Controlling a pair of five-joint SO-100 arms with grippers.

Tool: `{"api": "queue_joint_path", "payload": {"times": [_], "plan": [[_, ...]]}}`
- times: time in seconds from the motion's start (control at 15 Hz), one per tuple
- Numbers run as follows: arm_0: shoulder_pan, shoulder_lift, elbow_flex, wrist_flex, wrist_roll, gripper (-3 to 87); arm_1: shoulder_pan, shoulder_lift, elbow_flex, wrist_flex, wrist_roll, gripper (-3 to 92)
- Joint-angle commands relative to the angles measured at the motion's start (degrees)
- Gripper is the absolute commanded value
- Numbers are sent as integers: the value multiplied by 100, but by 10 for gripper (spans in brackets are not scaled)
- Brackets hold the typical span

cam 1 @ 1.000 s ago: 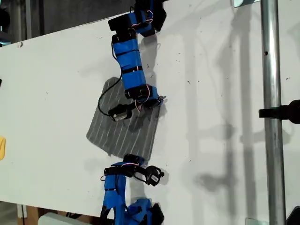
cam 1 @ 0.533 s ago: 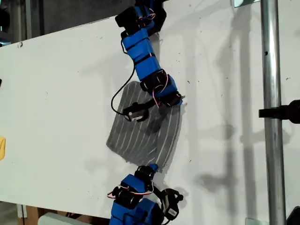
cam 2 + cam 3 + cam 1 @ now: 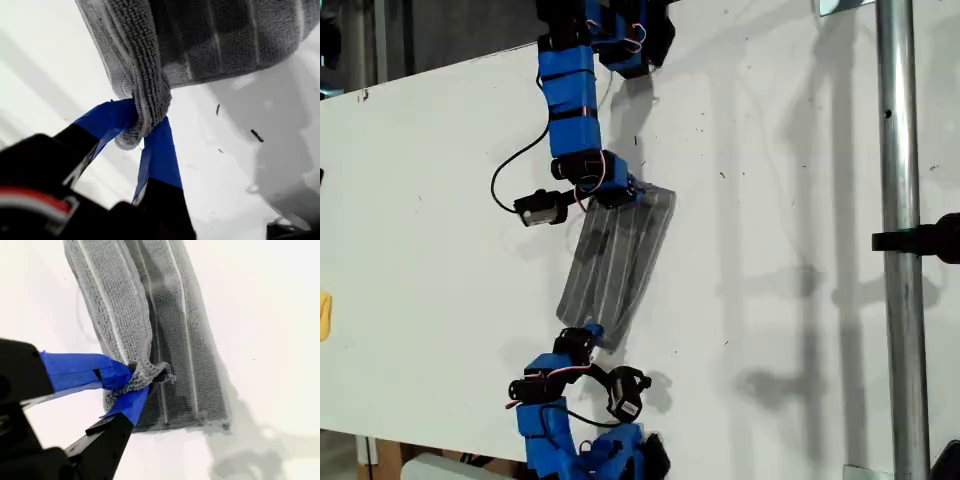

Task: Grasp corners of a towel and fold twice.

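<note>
Where the first wrist view looks along its blue-taped jaws, the first gripper (image 3: 145,131) is pinched tight on a bunched corner of the towel (image 3: 200,45), the cloth squeezed into a thick roll between the two fingers (image 3: 160,155). In the second wrist view the second gripper (image 3: 132,385) is likewise clamped on a folded edge of the towel (image 3: 165,340), with its taped fingers (image 3: 80,370) pressed together on a small curl of fabric.

The wrist views do not settle which arm is which in the exterior view. There, an arm near the bottom edge (image 3: 582,345) meets the towel's near end, and an arm coming from the top edge (image 3: 610,188) meets its far end.

The towel (image 3: 620,262) lies on the white table (image 3: 440,200) as a long narrow band, doubled over lengthwise, dark grey with thin pale stripes running along it. No readable writing or labels show.
</note>
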Motion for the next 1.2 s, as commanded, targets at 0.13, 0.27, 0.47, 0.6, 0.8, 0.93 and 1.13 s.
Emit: {"api": "queue_joint_path", "payload": {"times": [0.13, 0.27, 0.47, 0.6, 0.8, 0.93, 1.13], "plan": [[-1213, -1969, -2619, 202, 1292, -28, 1608, 413, -132, -272, -1433, -2], [-1714, -2856, -3973, 571, 1687, -28, 2373, 598, -167, -448, -2171, -2], [-2083, -3208, -4913, 958, 1907, -28, 3015, 1046, -580, -264, -2760, -2], [-2021, -2997, -4614, 1143, 1863, -28, 2654, 1116, -457, -237, -2628, -2], [-1433, -2681, -3472, 1011, 1538, -27, 1775, 694, 237, -501, -1828, -2], [-984, -2232, -2470, 633, 1213, -27, 1362, 396, 580, -633, -1371, -2], [-791, -1740, -1178, 35, 923, -27, 1002, 167, 940, -888, -940, -2]]}}
